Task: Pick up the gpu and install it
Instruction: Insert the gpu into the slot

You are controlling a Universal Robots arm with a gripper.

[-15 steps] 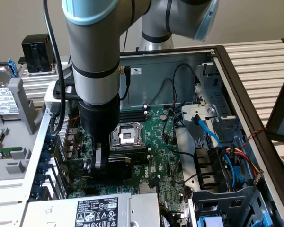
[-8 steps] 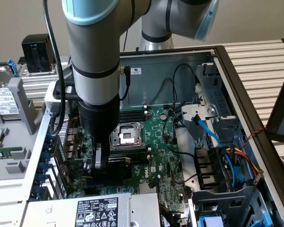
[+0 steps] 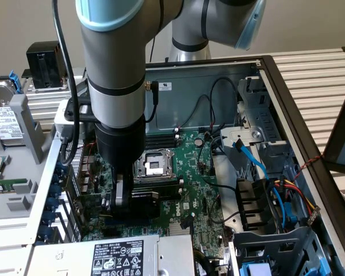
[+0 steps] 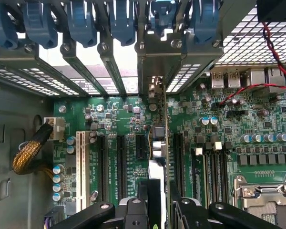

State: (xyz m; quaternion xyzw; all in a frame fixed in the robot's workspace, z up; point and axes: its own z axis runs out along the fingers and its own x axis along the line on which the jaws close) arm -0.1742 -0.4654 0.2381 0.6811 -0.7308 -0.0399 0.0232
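While the gripper (image 4: 157, 202) clamps the gpu (image 4: 158, 157) edge-on, slots beside it lie open.

From the exterior view the room light is soft and even, falling from above; my arm (image 3: 115, 63) shows a pale sheen down its grey shell and throws a dim shadow over the green board (image 3: 190, 190) beneath it. The inside of the case (image 3: 218, 86) is darker than the bright slatted table (image 3: 322, 75) around it. That picture is a little soft throughout. In my wrist view daylight-white glare burns through the slot openings (image 4: 119, 71) and the perforated metal (image 4: 257, 38), washing out detail there. The blue clips (image 4: 81, 24) close to my camera are blurred, while the board's chips are sharper.
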